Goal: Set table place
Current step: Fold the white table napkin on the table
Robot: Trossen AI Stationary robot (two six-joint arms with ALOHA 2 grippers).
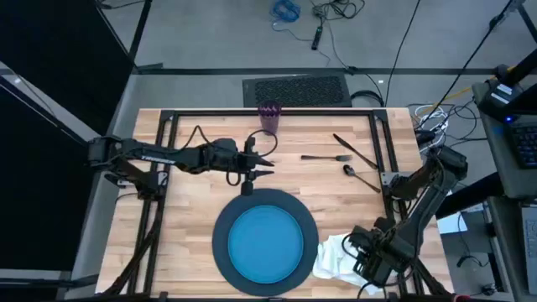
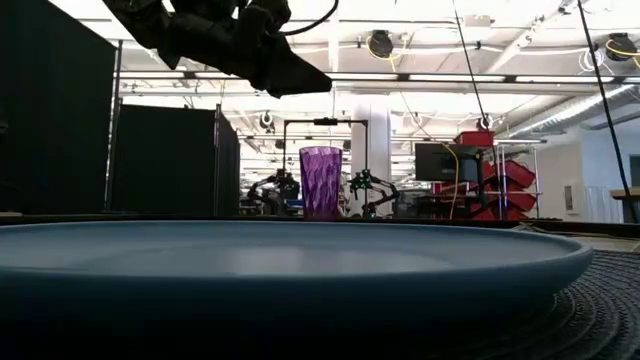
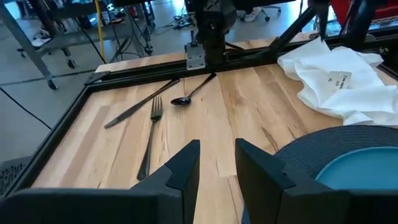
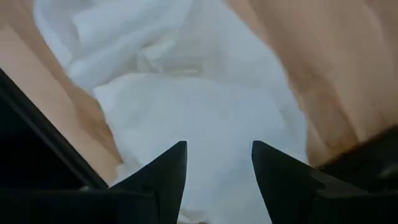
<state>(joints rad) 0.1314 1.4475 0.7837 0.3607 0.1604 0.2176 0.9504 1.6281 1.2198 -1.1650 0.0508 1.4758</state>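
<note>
Over the crumpled napkin (image 4: pixel 186 106) the right tool (image 4: pixel 217 162) is held open, seemingly for grasping; the left tool (image 3: pixel 216 163) is open too.

I see the plate (image 1: pixel 266 243) on the charger (image 1: pixel 225 250) at the counter's (image 1: pixel 193 218) near edge, napkin (image 1: pixel 334 255) beside it toward the right corner, cup (image 1: pixel 268 117) at the far edge, fork (image 1: pixel 325 157), knife (image 1: pixel 354 150) and spoon (image 1: pixel 359 174) far right.

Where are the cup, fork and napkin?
cup (image 1: pixel 268 117), high view, on its rim
fork (image 3: pixel 150 137), left wrist view, mid-handle
napkin (image 1: pixel 336 254), high view, middle of the cloth
</note>
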